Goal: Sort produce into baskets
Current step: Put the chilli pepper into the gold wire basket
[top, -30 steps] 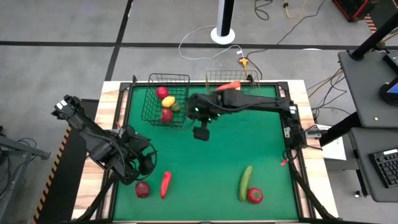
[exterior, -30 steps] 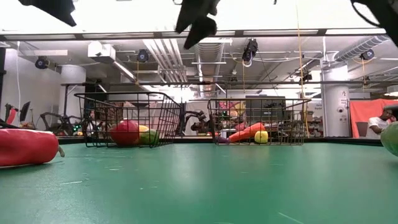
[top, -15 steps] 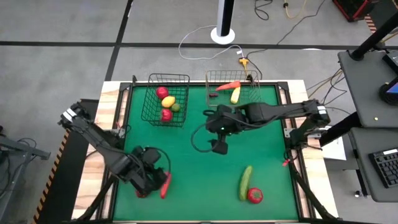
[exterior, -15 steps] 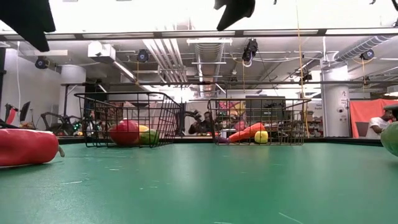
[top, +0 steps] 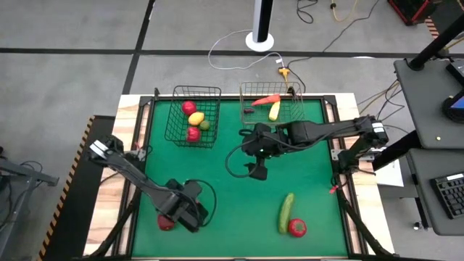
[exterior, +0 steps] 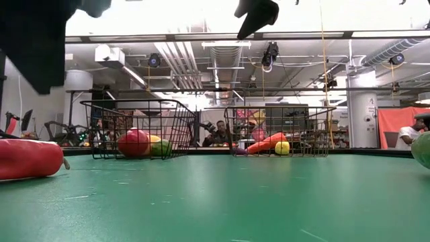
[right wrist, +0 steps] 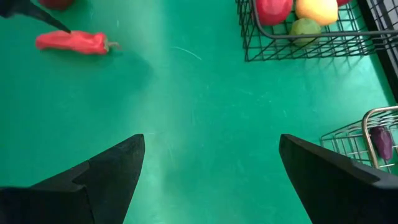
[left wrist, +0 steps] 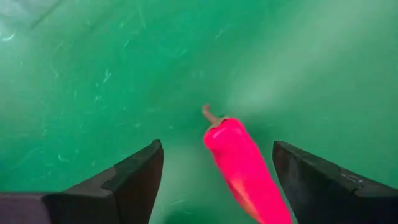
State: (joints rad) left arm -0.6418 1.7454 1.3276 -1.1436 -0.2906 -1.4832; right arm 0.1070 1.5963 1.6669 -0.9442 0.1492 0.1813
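The left gripper (top: 190, 212) has swung in over the near-left part of the green mat (top: 239, 181) and now hangs right above the red pepper (left wrist: 244, 168), which a second ago lay in the open beside it. From the left wrist camera its fingers (left wrist: 134, 177) are spread, one on each side of the pepper, and nothing is pinched yet; the pepper lies flat on the mat, stem pointing away from the wrist. A dark red round fruit (top: 166, 222) sits just beside the gripper. The right gripper (top: 257, 172) has pulled back from the silvery basket (top: 272, 88) toward the middle of the mat and hovers there, fingers wide and empty. The black basket (top: 194, 93), left of the silvery one, holds red, yellow and green pieces. I judge the pepper is next, needing a descent and a squeeze.
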